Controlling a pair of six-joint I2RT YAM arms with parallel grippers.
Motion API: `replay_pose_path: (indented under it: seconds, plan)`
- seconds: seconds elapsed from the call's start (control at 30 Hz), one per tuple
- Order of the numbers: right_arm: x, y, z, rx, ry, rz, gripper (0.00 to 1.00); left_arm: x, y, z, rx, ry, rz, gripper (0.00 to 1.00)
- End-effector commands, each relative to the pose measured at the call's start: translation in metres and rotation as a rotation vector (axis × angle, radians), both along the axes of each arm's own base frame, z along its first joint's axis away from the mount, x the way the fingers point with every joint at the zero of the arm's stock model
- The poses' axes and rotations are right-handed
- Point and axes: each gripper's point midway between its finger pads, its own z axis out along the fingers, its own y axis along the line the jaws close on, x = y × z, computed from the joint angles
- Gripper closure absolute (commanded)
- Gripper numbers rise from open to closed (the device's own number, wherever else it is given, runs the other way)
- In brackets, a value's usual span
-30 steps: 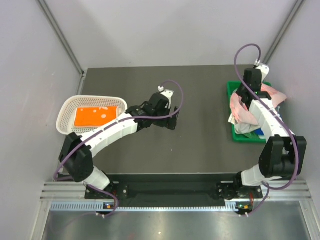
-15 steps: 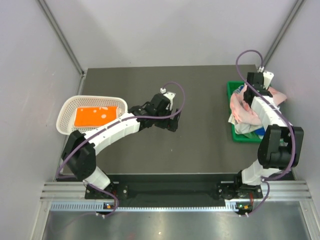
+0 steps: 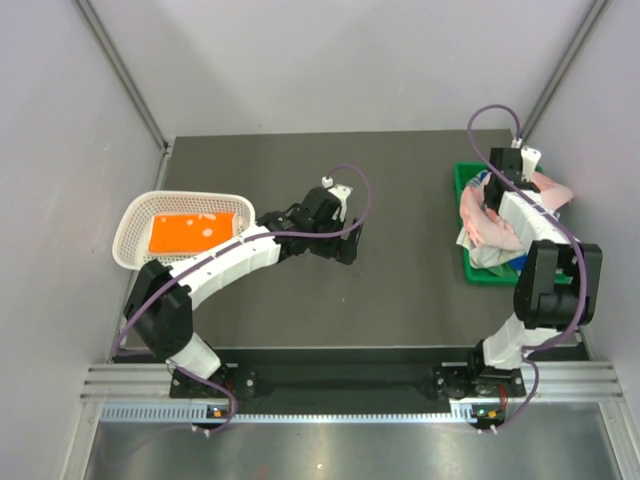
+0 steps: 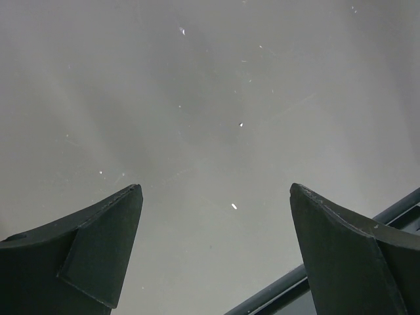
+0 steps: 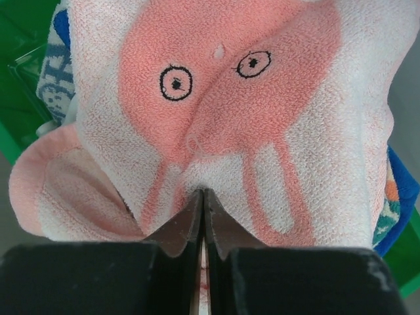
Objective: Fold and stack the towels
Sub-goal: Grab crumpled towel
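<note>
From the top view: the left gripper (image 3: 338, 248) hung over the middle of the dark table (image 3: 400, 290), touching nothing. Off to the left sat the white mesh basket (image 3: 130, 228), with the orange towel (image 3: 188, 232) lying flat inside it. Over on the right edge, the right gripper (image 3: 492, 198) was down in the green bin (image 3: 461, 182), nose-first into the heap of cloth there. The pink towel (image 3: 553, 190) sat on top of that pile and spilled over the bin's far side. From up here you couldn't tell how its jaws stood.

Left wrist view, and this one was simple: the left gripper (image 4: 213, 190) was spread wide, both dark fingers (image 4: 98, 243) far apart at the bottom corners, and only bare, speckled table (image 4: 210, 92) between them.

Right wrist view, and here was the action! The right gripper (image 5: 202, 193) was pressed tight together, holding nothing, its tips right at the pink towel (image 5: 236, 111), the one with the pink figure and two ringed eyes on white. The cloth lay loose right at the fingertips. A printed towel (image 5: 56, 73) peeked out at the left, a blue towel (image 5: 401, 182) showed at the right edge, and the green bin (image 5: 20, 39) framed the corners.
</note>
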Motion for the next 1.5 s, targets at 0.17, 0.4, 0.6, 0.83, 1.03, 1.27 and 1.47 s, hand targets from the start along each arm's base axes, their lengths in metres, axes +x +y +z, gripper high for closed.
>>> replay_pose_path:
  seconds: [0.17, 0.4, 0.6, 0.83, 1.03, 1.27, 1.47]
  plan:
    - [-0.001, 0.025, 0.077, 0.032, -0.185, 0.085, 1.00, 0.005, -0.004, 0.016, -0.025, -0.041, 0.003, 0.01]
    - [-0.007, 0.080, 0.126, 0.020, -0.275, 0.217, 1.00, 0.015, 0.009, 0.034, -0.017, -0.113, 0.077, 0.01]
    - [-0.014, 0.067, 0.109, -0.025, -0.217, 0.173, 0.70, 0.015, 0.015, 0.035, -0.002, -0.115, 0.091, 0.01]
    - [-0.019, 0.051, 0.049, -0.010, -0.100, 0.147, 0.52, 0.006, 0.015, 0.028, -0.013, -0.081, 0.079, 0.01]
    - [-0.018, 0.039, 0.018, 0.000, -0.023, 0.131, 0.46, 0.004, 0.018, 0.025, -0.003, -0.078, 0.081, 0.01]
    - [-0.018, 0.043, -0.004, 0.018, 0.032, 0.147, 0.50, 0.002, 0.021, 0.021, 0.003, -0.072, 0.083, 0.01]
    - [-0.023, 0.042, -0.013, 0.012, 0.062, 0.148, 0.53, 0.001, 0.019, 0.016, 0.006, -0.057, 0.081, 0.01]
